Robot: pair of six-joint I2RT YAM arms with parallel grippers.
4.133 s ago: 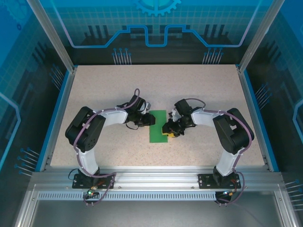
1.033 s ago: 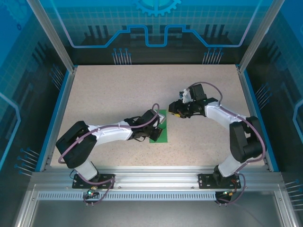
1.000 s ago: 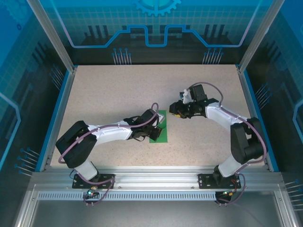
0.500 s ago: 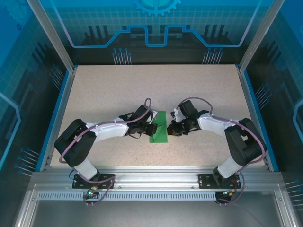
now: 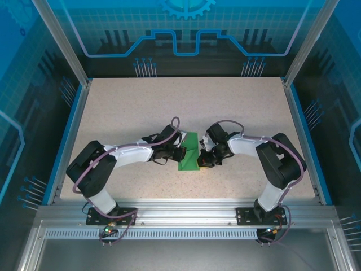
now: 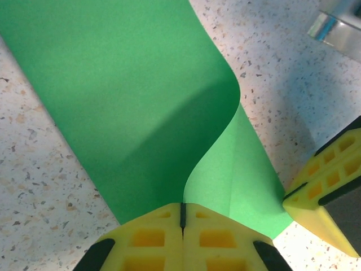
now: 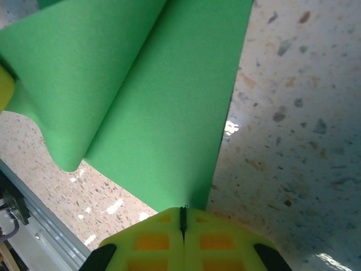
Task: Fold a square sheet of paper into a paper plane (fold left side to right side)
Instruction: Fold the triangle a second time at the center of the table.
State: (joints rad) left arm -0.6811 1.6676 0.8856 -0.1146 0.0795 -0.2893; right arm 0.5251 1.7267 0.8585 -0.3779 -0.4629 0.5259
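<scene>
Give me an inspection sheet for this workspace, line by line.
Surface: speckled beige table.
Job's things: square sheet of paper, green, lying between the arms, one flap curled up.
Clutter: nothing seen.
Grippers: left gripper shut on the raised flap's edge; right gripper shut on the sheet's near right corner.
Cables: purple cables looped along both arms.
Surroundings: aluminium frame, blue panels.

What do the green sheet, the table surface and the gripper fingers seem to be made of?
Green sheet: thin matte paper; it curls softly.
Table surface: speckled and glossy, probably laminate; it shows reflections.
Fingers: yellow moulded plastic or rubber, with recessed pockets.
</scene>
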